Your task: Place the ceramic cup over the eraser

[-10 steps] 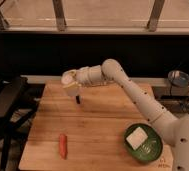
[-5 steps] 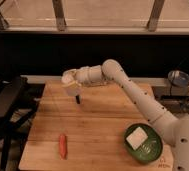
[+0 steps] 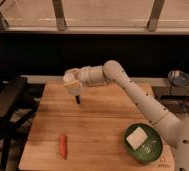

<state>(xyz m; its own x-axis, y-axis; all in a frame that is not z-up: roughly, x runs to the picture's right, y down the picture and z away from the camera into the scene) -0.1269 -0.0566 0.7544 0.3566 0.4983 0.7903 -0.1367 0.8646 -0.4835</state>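
The cream-white ceramic cup (image 3: 73,87) hangs at the end of my white arm, over the far left part of the wooden board (image 3: 103,130). My gripper (image 3: 71,81) is slightly open on the cup and holds it well above the board. The eraser (image 3: 78,99), a tiny dark upright block, stands on the board directly below and slightly right of the cup. I cannot tell how far the cup's lower edge is from the eraser's top, or if they touch.
An orange-red carrot-like stick (image 3: 63,145) lies at the board's front left. A green round dish (image 3: 143,142) with a white square block (image 3: 136,137) sits at the front right. A dark chair (image 3: 5,107) stands left of the board, and a small metal bowl (image 3: 180,77) sits on the right.
The gripper with the cup has shifted only slightly, staying above the eraser. Nothing else has moved.
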